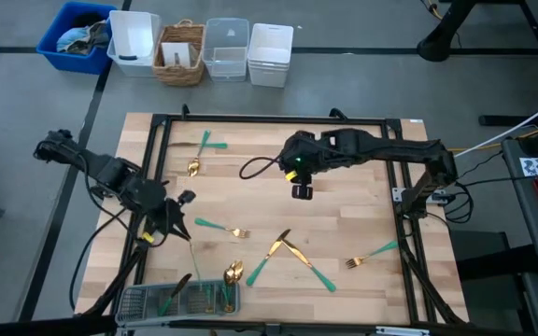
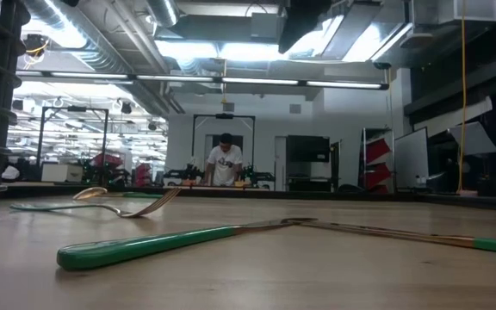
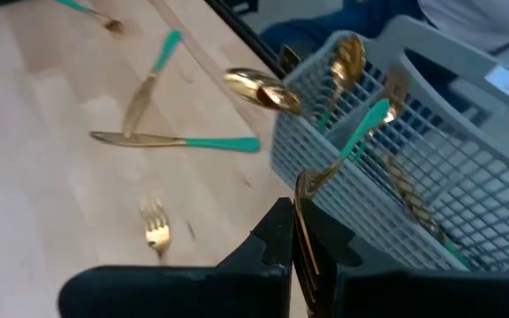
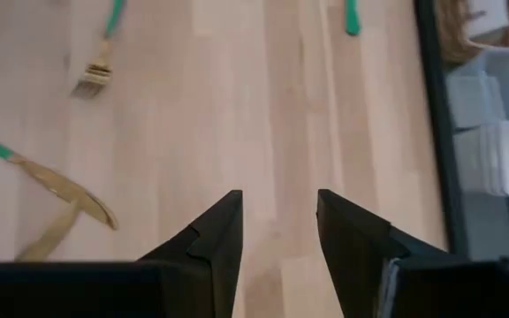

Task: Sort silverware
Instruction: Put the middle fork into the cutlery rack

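A: From above, our left end effector (image 1: 177,227) hangs between the tabletop (image 1: 362,224) middle and the mesh tray (image 1: 134,301), pinched on a teal-handled piece (image 1: 191,250). The right end effector (image 1: 301,191) is moving over mid-table.

B: Low view shows crossed knives (image 2: 291,226) lying flat.

A: Left wrist: the held piece (image 3: 343,152) tilts over the tray (image 3: 467,185). We judge the next move is lowering it into the matching compartment.

B: Right wrist: fingers (image 4: 212,238) partly open, nothing between them.

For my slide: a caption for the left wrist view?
Left end effector shut on a gold-headed utensil above the grey mesh tray.
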{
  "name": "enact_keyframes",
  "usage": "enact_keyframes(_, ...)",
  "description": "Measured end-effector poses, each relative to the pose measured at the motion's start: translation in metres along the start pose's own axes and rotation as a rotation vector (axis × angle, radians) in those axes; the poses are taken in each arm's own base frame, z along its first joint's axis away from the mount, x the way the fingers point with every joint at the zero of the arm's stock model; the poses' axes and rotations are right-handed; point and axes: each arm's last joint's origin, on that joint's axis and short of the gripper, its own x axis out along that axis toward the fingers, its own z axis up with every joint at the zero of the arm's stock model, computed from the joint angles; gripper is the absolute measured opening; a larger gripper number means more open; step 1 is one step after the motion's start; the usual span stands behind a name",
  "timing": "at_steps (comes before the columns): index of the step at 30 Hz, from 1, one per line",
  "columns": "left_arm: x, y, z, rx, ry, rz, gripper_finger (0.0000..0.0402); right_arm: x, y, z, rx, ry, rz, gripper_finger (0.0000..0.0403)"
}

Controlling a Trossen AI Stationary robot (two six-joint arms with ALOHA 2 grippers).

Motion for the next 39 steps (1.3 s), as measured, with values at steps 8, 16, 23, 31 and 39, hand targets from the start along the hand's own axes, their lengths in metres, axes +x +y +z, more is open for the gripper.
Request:
enact_keyframes(8, 0.014, -0.012, 0.007, 0.111, -0.004, -0.021, 0.0, 0.048, 0.015, -0.029, 0.038, -0.106, 0.142, 0.0147)
enact_keyframes(16, 0.048, -0.022, 0.007, 0.263, 0.117, -0.039, 0.0, 0.094, 0.026, -0.054, 0.22, -0.154, 0.216, 0.0147)
enact_keyframes(23, 0.071, -0.035, 0.006, 0.452, 0.174, -0.032, 0.0001, 0.11, 0.032, -0.065, 0.295, -0.205, 0.292, 0.0147)
enact_keyframes(31, 0.079, -0.054, 0.008, 0.758, 0.129, -0.06, 0.0007, 0.112, 0.033, -0.067, 0.307, -0.204, 0.306, 0.0147)
enact_keyframes(39, 0.08, -0.058, 0.022, 0.754, -0.012, -0.018, 0.0015, 0.112, 0.033, -0.067, 0.307, -0.203, 0.306, 0.0147)
